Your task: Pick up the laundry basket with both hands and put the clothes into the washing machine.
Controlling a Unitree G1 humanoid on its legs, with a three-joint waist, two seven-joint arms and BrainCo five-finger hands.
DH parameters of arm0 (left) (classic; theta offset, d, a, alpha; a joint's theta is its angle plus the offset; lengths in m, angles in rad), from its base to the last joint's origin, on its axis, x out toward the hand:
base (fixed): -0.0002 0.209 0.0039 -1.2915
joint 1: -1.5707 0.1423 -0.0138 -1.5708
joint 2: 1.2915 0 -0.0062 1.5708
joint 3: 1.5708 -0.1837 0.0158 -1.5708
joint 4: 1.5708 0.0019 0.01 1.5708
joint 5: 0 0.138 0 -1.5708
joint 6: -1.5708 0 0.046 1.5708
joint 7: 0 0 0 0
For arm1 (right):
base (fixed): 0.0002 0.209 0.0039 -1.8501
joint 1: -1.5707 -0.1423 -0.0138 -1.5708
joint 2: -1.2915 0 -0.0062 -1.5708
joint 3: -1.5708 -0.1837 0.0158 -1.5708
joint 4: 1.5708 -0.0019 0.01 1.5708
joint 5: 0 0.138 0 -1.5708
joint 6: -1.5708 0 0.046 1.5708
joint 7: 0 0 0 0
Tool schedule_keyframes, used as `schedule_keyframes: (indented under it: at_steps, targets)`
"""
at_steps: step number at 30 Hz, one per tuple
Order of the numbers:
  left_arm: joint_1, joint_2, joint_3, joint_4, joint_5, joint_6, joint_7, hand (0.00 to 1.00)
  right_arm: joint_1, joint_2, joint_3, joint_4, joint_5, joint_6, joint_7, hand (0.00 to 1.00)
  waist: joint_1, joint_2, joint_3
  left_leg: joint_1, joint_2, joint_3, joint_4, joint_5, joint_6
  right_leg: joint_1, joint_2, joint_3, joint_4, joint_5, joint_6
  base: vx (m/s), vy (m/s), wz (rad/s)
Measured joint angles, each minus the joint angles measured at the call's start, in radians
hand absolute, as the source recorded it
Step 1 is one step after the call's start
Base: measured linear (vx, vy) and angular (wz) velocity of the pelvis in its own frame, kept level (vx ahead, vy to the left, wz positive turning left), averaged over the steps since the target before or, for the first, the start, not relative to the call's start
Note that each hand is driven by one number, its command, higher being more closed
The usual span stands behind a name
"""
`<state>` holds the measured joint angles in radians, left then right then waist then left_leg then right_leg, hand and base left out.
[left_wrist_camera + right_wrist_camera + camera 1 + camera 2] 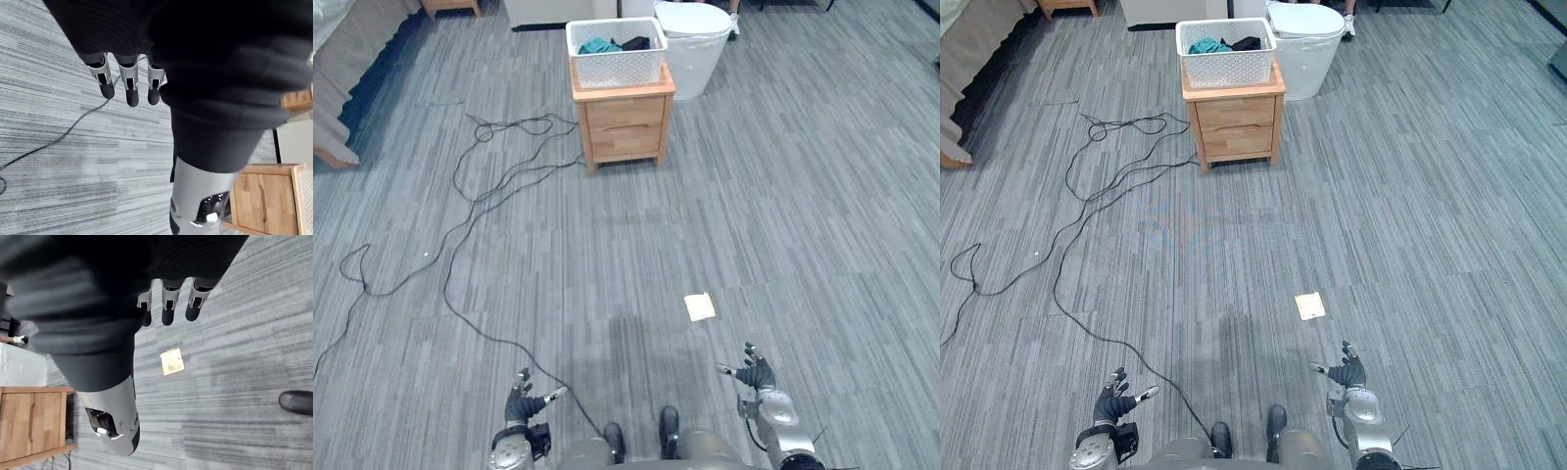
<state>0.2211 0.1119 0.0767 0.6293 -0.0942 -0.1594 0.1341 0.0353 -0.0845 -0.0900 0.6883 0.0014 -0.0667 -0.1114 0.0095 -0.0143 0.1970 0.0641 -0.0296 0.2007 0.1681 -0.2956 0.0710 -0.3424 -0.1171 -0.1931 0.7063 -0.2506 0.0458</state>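
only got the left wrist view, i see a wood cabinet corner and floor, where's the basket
Observer: The laundry basket sits on top of that wooden cabinet, far ahead of the robot across the floor.
Operator: anything in it
Observer: Yes, teal and dark clothes lie inside, showing above the rim.
Operator: what about my other side
Observer: The right hand hangs low beside the robot, fingers open, holding nothing.
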Motion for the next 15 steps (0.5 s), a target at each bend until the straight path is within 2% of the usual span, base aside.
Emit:
schedule_keyframes:
  at_steps: [2, 4, 5, 6, 7, 8, 9, 10, 11, 12, 13, 14, 15]
  targets:
    - [-0.001, 0.01, 0.001, 0.001, -0.007, 0.002, 0.003, 0.0, -0.004, -0.004, 0.03, -0.011, 0.0, -0.001, 0.002, 0.0, -0.002, 0.002, 0.009, 0.044, 0.011, -0.011, 0.005, -0.025, -0.009, -0.057, -0.02, -0.035, -0.02, -0.018, 0.006, 0.39, 0.021, 0.17]
    - [-0.025, 0.008, 0.0, 0.003, -0.016, 0.002, 0.008, 0.0, -0.021, -0.012, 0.034, -0.015, 0.001, -0.001, 0.001, 0.0, -0.015, 0.028, 0.028, 0.089, 0.056, -0.04, -0.016, -0.035, -0.016, -0.108, 0.005, -0.071, -0.11, -0.01, 0.006, 0.54, -0.06, 0.36]
    - [-0.039, 0.008, -0.002, 0.007, -0.021, 0.001, 0.019, 0.0, -0.028, -0.018, 0.042, -0.032, 0.001, -0.002, 0.0, 0.0, -0.027, 0.047, 0.043, 0.124, 0.091, -0.053, -0.041, -0.028, -0.029, -0.135, 0.034, -0.09, -0.222, 0.049, 0.003, 0.56, -0.105, 0.4]
    - [-0.05, 0.009, -0.003, 0.01, -0.021, 0.001, 0.022, 0.0, -0.025, -0.022, 0.056, -0.053, 0.001, -0.006, 0.0, 0.0, -0.041, 0.039, 0.05, 0.159, 0.104, -0.064, -0.058, -0.009, -0.061, -0.155, 0.049, -0.098, -0.35, 0.139, 0.0, 0.75, -0.159, 0.42]
    - [-0.05, 0.01, -0.004, 0.011, -0.021, 0.0, 0.023, 0.0, -0.022, -0.022, 0.062, -0.061, 0.001, -0.006, 0.0, 0.0, -0.047, 0.031, 0.05, 0.179, 0.104, -0.067, -0.064, -0.006, -0.073, -0.157, 0.048, -0.101, -0.412, 0.182, -0.004, 0.57, -0.136, 0.44]
    - [-0.045, 0.018, -0.004, 0.013, -0.021, 0.0, 0.024, 0.0, 0.004, -0.024, 0.068, -0.092, 0.001, -0.008, -0.001, 0.0, -0.054, 0.014, 0.044, 0.218, 0.102, -0.077, -0.065, -0.021, -0.12, -0.154, 0.045, -0.096, -0.487, 0.258, -0.015, 0.87, -0.236, 0.41]
    - [-0.055, -0.001, -0.005, 0.029, -0.019, -0.001, 0.023, 0.0, 0.023, -0.038, 0.069, -0.093, 0.001, -0.014, 0.0, 0.0, -0.053, 0.03, 0.042, 0.251, 0.123, -0.089, -0.029, -0.036, -0.151, -0.165, 0.047, -0.096, -0.39, 0.357, -0.129, 0.72, -0.194, 0.27]
    - [-0.061, -0.014, -0.007, 0.037, -0.018, -0.002, 0.022, 0.0, 0.013, -0.042, 0.069, -0.085, 0.001, -0.013, 0.001, 0.0, -0.049, 0.05, 0.043, 0.237, 0.146, -0.086, 0.017, -0.024, -0.177, -0.173, 0.05, -0.111, -0.334, 0.323, -0.13, 0.83, -0.254, 0.18]
    - [-0.068, -0.026, -0.007, 0.046, -0.017, -0.002, 0.021, 0.0, 0.005, -0.04, 0.071, -0.08, 0.001, -0.012, 0.002, 0.0, -0.052, 0.055, 0.046, 0.167, 0.163, -0.085, 0.181, 0.054, -0.24, -0.165, 0.047, -0.116, -0.286, 0.247, -0.134, 0.69, -0.244, 0.04]
    - [-0.067, -0.039, -0.004, 0.048, -0.017, -0.001, 0.02, 0.0, 0.003, -0.042, 0.083, -0.081, 0.001, -0.012, 0.006, 0.0, -0.047, 0.059, 0.052, 0.068, 0.184, -0.088, 0.411, 0.197, -0.26, -0.104, 0.057, -0.113, -0.311, 0.209, -0.142, 0.7, -0.265, 0.1]
    - [-0.067, -0.04, -0.004, 0.048, -0.017, -0.001, 0.02, 0.0, 0.002, -0.043, 0.084, -0.081, 0.001, -0.012, 0.006, 0.0, -0.046, 0.06, 0.052, 0.059, 0.188, -0.089, 0.43, 0.208, -0.261, -0.097, 0.059, -0.114, -0.315, 0.207, -0.14, 0.72, -0.241, -0.01]
    - [-0.066, -0.049, 0.001, 0.048, -0.017, -0.002, 0.019, 0.0, -0.011, -0.041, 0.101, -0.079, 0.001, -0.013, 0.005, 0.0, -0.041, 0.073, 0.072, -0.085, 0.254, -0.076, 0.786, 0.214, -0.26, 0.055, 0.103, -0.117, -0.412, 0.185, -0.148, 0.68, -0.18, -0.06]
    - [-0.066, -0.049, 0.004, 0.048, -0.018, -0.002, 0.018, 0.0, -0.01, -0.025, 0.099, -0.085, 0.007, -0.017, 0.003, 0.0, -0.027, 0.067, 0.077, -0.159, 0.282, -0.048, 0.934, 0.177, -0.203, 0.163, 0.124, -0.109, -0.477, 0.176, -0.155, 0.65, -0.153, -0.12]
